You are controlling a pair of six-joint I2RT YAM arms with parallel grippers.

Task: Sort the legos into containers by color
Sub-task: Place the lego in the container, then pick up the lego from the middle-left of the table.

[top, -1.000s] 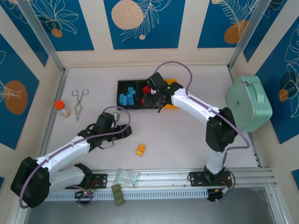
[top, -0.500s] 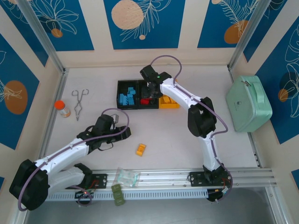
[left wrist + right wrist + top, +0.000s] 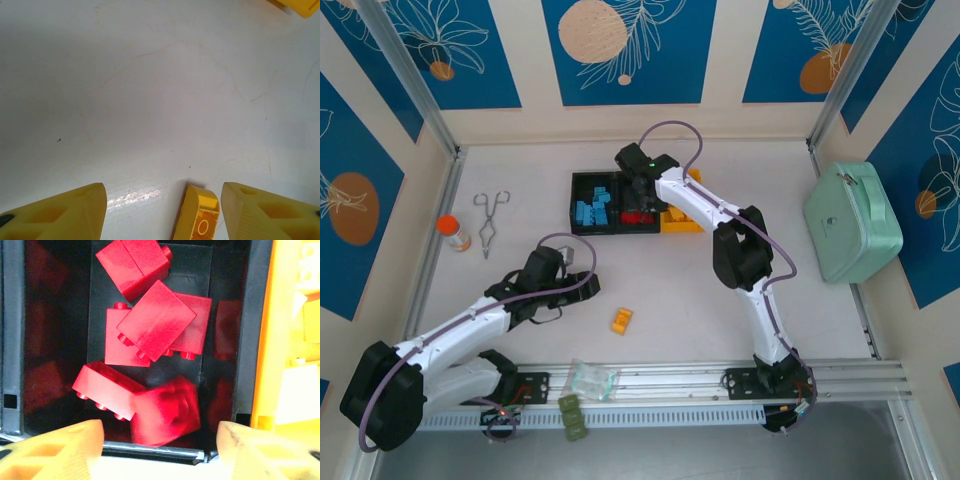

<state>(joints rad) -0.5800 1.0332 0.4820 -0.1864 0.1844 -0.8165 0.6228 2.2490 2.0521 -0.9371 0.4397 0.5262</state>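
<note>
We see the right fingers (image 3: 55, 450) spread, pinching nothing, over the middle black bin (image 3: 243, 340) of the containers (image 3: 574, 200). The red legos (image 3: 157, 322) are piled inside it, with one blurred red brick (image 3: 165, 412) below and between the fingertips. The left fingers (image 3: 60, 215) are spread too, low over the surface (image 3: 150, 75). A yellow-orange lego (image 3: 200, 215) lies there between them, nearer the right-hand finger.

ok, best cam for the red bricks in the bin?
Right wrist: looks straight down into the black bin, red bricks close and large. Top external shows them as a small red patch partly under the right arm.
</note>
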